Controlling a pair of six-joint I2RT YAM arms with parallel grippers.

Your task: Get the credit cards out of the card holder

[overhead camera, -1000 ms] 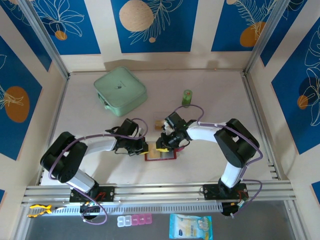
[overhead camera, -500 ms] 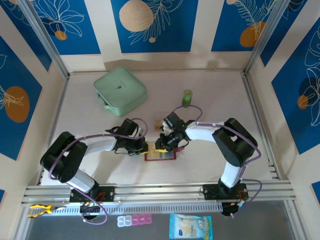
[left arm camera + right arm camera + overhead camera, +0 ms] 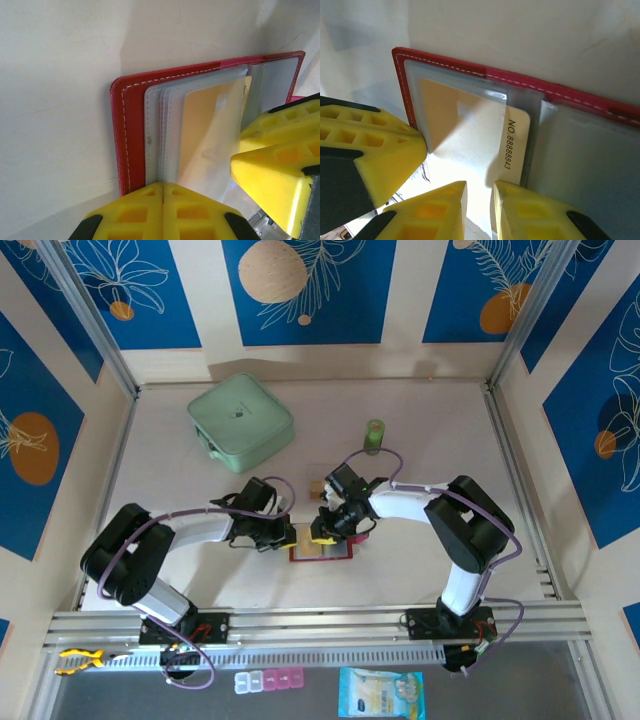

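Note:
The card holder (image 3: 322, 550) lies open on the table, dark red with white stitching (image 3: 131, 130) and clear sleeves (image 3: 580, 150). A yellow-orange credit card (image 3: 210, 130) sits in the top sleeve. Its pale end, printed with a number (image 3: 512, 142), sticks out toward the spine. My left gripper (image 3: 163, 186) is nearly shut, pinching the holder's edge (image 3: 290, 537). My right gripper (image 3: 479, 186) hangs just over that card (image 3: 325, 532), its jaws a narrow gap apart and holding nothing. A small tan card (image 3: 318, 487) lies on the table behind it.
A mint-green square case (image 3: 240, 422) stands at the back left. A small green bottle (image 3: 375, 435) stands behind the right arm. The two grippers' yellow fingers (image 3: 280, 155) nearly touch over the holder. Metal rails (image 3: 320, 620) run along the near edge.
The right arm has edged slightly to the left over the holder. The left arm and the holder have not moved.

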